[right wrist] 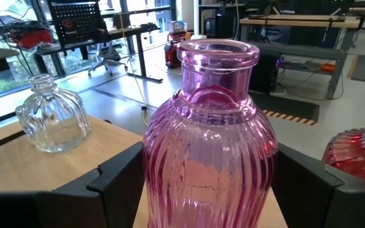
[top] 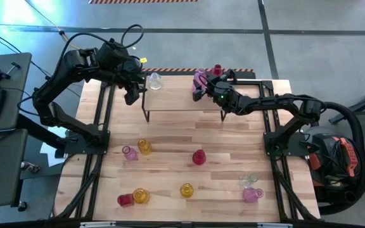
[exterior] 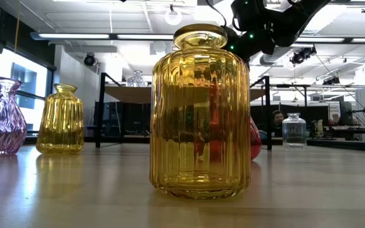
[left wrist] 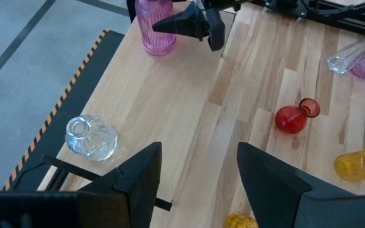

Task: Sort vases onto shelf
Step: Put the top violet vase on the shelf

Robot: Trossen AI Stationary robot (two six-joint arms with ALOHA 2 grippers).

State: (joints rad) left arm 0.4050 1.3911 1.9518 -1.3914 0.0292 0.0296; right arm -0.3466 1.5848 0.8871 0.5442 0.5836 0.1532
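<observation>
The shelf [top: 182,95] stands at the table's far middle. A clear vase [top: 154,80] stands on its left end and also shows in the left wrist view [left wrist: 90,136]. A ribbed pink vase [right wrist: 208,158] stands upright near its right end [top: 199,78], with a red vase [top: 217,69] just beyond it. My right gripper [top: 198,85] comes in about level from the right. It is open, with one finger on each side of the pink vase's body. My left gripper [left wrist: 198,152] hangs open above the shelf's left end [top: 132,96], holding nothing. My right gripper has its fingers [right wrist: 116,183] beside the two sides of the pink vase's body [right wrist: 163,177], level, from the table's right. I cannot tell whether they touch the glass. The vase stands upright with its base on the shelf.
Several vases are spread over the near half of the table: pink [top: 130,152], amber [top: 144,147], red [top: 199,157], amber [top: 187,190], amber, red [top: 125,200], clear [top: 248,180] and pink [top: 253,194]. The middle of the shelf's top is bare wood.
</observation>
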